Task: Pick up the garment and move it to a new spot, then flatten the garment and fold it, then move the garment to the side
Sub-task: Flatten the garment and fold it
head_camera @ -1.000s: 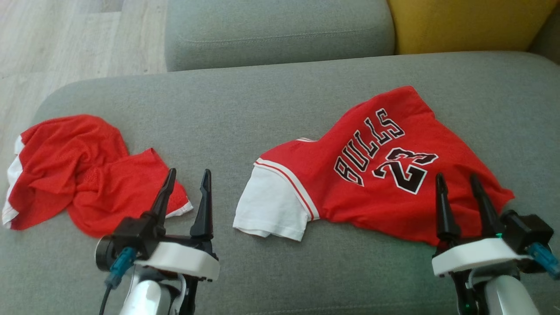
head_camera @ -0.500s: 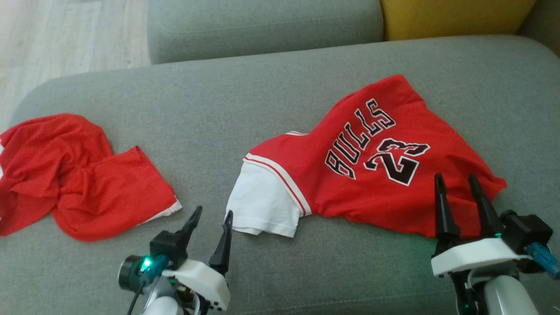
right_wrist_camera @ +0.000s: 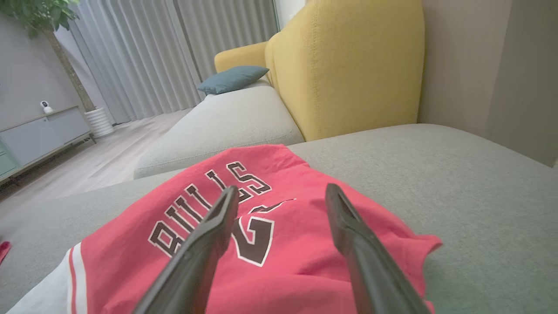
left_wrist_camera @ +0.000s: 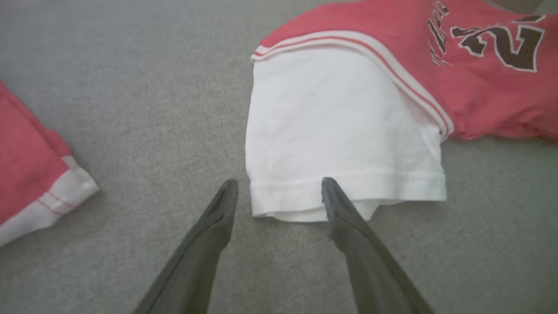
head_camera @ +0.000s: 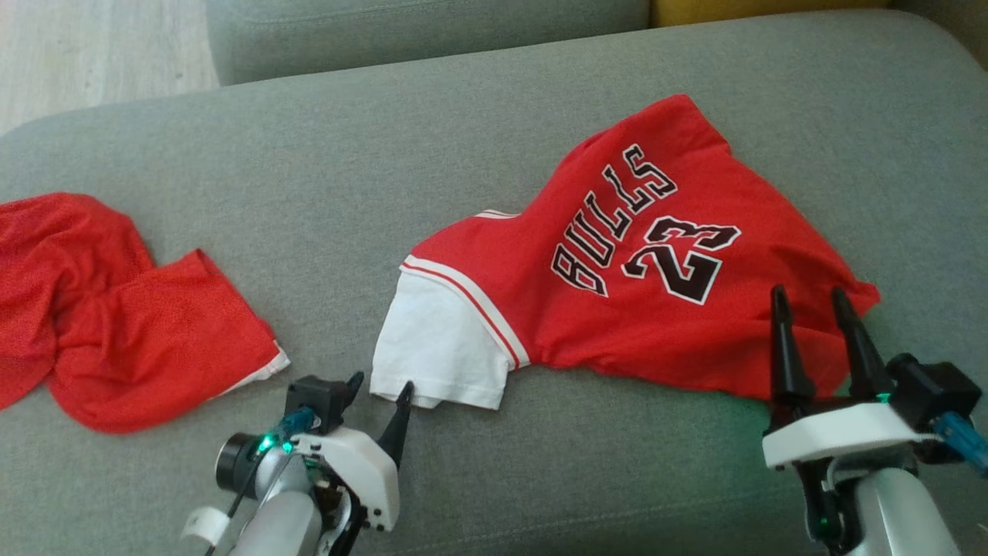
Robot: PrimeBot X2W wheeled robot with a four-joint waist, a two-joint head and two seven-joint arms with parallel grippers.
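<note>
A red Bulls jersey (head_camera: 656, 262) with "BULLS 23" on it lies spread, a little rumpled, on the right half of the grey sofa cushion (head_camera: 309, 154). Its white sleeve (head_camera: 440, 347) points toward the cushion's near edge. The left gripper (head_camera: 380, 383) stands wide open at that sleeve's hem. In the left wrist view one finger overlaps the hem and the other sits over bare cushion just beside the sleeve's corner; whether either touches the cloth I cannot tell. The right gripper (head_camera: 809, 293) is also spread open and holds nothing, its fingers over the jersey's near right corner. Crumpled red shorts (head_camera: 116, 324) with white trim lie apart from the jersey at the cushion's left edge.
</note>
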